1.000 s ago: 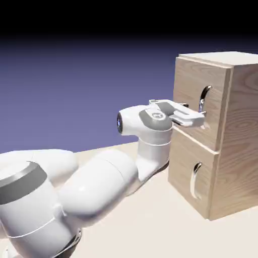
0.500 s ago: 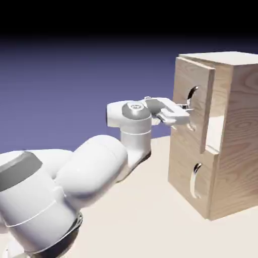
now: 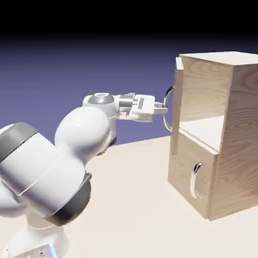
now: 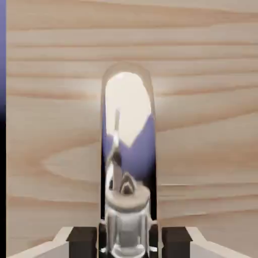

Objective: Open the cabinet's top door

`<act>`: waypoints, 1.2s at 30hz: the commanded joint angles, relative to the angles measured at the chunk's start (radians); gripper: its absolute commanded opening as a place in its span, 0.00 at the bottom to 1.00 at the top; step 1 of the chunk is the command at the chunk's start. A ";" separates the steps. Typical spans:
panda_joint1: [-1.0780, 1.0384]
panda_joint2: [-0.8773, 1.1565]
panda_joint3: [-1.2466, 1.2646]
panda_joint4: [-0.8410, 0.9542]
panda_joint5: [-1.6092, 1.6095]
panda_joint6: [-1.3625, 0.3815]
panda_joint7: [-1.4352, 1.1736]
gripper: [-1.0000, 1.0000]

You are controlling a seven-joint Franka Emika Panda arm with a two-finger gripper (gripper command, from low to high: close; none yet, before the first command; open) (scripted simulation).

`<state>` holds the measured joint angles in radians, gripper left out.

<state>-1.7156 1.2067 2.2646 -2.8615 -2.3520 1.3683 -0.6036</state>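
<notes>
The light-wood cabinet (image 3: 241, 136) stands at the exterior view's right. Its top door (image 3: 177, 95) is swung wide and shows almost edge-on, so the upper compartment and its shelf lie open to view. My gripper (image 3: 165, 109) reaches level from the left and is shut on the top door's curved silver handle (image 3: 169, 103). In the hand view that handle (image 4: 128, 146) runs up the middle as a mirror-like bar against the door's wood (image 4: 201, 101), with my gripper (image 4: 128, 238) closed around its lower end and the dark fingertips (image 4: 83, 237) at either side.
Below the open compartment, the shorter lower panel (image 3: 185, 169) is closed, with its small silver handle (image 3: 194, 180). The cream tabletop (image 3: 136, 201) stretches between my base and the cabinet. My arm's bulky elbow (image 3: 83, 128) sits left of the hand.
The gripper closed on the handle and pulled back to the left. The top door swung from closed to wide open, exposing the upper compartment. The arm folded back toward its base.
</notes>
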 commanded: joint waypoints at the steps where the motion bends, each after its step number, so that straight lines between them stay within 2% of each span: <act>1: 0.023 -0.017 0.012 0.002 0.027 -0.042 0.015 0.00; 8: 0.228 -0.178 0.064 0.068 0.257 -0.347 0.157 0.00; 17: 0.551 -0.469 -0.025 0.308 0.638 -0.620 0.418 0.00; 22: 0.709 -0.650 -0.145 0.476 0.842 -0.658 0.534 0.00; 28: 0.870 -0.867 -0.330 0.646 1.036 -0.620 0.585 0.00; 33: 0.986 -1.042 -0.497 0.729 1.154 -0.542 0.564 0.00; 36: 1.088 -1.063 -0.604 0.753 1.174 -0.543 0.564 0.00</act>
<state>-0.6267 0.1445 1.6589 -2.1085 -1.1772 0.8243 -0.0394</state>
